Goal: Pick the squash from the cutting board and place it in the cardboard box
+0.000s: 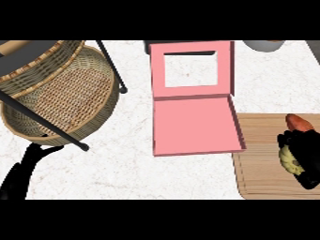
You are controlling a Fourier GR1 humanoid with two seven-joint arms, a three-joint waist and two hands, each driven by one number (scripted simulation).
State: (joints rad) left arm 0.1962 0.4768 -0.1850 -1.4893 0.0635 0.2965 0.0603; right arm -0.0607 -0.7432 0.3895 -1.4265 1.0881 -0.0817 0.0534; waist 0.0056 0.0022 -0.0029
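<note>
The cardboard box (194,126), pink, is laid open at the centre. Its low 3 o'clock wall stands between its floor and the wooden cutting board (262,161), which is set just beside it at 4 o'clock. The box's lid (190,91) is open toward 12 o'clock, and the desk is seen through the square window cut in it. Inside the box only its pink floor is shown.

At 10 o'clock, 2 woven baskets (65,101) are carried tilted on a black wire stand (34,118), well apart from the board. The woven inside of the lower basket is turned toward the view. A grey bowl (262,45) is cut off by the view's edge at 1 o'clock; its contents cannot be seen.

The desk (121,173) is white, marbled stone, with a dark strip along its edge at 2 o'clock.

The squash (298,123) is found over the cutting board at 4 o'clock, a separate orange vegetable at its 12 o'clock side and its yellow body under black fingers. The right robot hand (313,157) is curled round it. Whether the squash is lifted off the board cannot be told.

The left robot hand (20,176) is kept at 8 o'clock, fingers relaxed and up, holding nothing, just beside the lower basket's rim.
</note>
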